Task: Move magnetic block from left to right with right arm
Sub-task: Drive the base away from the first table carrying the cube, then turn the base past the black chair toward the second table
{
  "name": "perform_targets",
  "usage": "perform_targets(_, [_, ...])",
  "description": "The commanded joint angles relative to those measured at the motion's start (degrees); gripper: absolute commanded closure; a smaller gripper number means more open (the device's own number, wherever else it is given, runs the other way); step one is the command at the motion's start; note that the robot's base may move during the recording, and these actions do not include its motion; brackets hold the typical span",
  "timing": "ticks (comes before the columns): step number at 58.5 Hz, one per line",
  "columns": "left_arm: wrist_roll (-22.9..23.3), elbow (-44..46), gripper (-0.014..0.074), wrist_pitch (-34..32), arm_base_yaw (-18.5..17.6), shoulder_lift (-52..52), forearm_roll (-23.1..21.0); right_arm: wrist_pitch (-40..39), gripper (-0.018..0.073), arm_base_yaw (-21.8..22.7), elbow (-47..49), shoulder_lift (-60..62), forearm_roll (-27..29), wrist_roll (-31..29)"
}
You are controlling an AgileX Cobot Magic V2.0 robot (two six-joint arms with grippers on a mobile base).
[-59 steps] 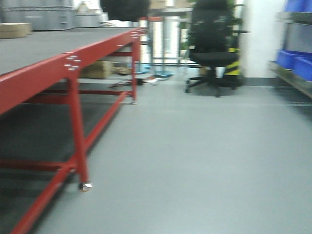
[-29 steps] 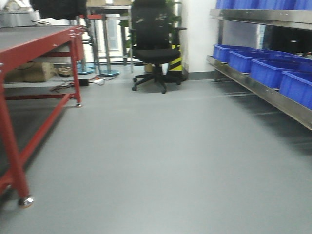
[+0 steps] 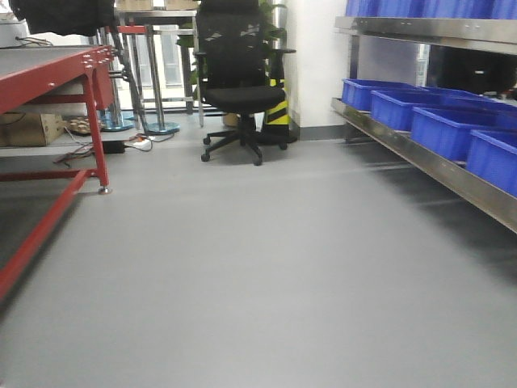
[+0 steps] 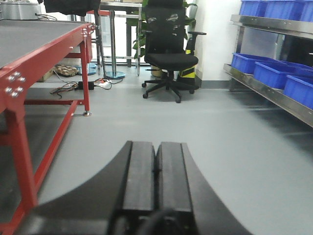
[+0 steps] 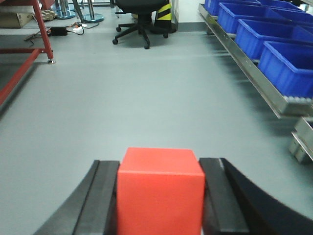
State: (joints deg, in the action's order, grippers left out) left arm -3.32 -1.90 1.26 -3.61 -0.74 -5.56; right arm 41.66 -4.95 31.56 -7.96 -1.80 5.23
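The magnetic block [image 5: 160, 193], a plain red cube, fills the bottom of the right wrist view. My right gripper [image 5: 159, 169] is shut on it, one black finger pressed against each side, and it hangs above grey floor. In the left wrist view my left gripper [image 4: 156, 152] is shut, its two black pads touching with nothing between them. Neither gripper nor the block shows in the front view.
A red-framed table [image 3: 48, 69] stands at the left. A black office chair [image 3: 237, 81] sits ahead by the far wall. A metal shelf [image 3: 428, 162] holding blue bins [image 3: 452, 121] runs along the right. Grey floor [image 3: 258, 259] lies between them.
The front view has swung right: the red table slid toward the left edge, and the chair moved left too, and more of the blue bins came into view on the right.
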Motion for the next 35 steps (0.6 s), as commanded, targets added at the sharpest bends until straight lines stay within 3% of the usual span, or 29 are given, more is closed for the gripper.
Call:
perform_targets(1, [0.34, -0.55, 0.0722, -4.56, -0.09, -0.68, -0.27, -4.97, 0.0385, 0.22, 1.72, -0.87, -0.54, -0.39])
perform_targets(35, [0.34, -0.55, 0.0722, -4.56, -0.09, -0.68, -0.27, -4.97, 0.0385, 0.22, 1.72, -0.88, -0.54, -0.39])
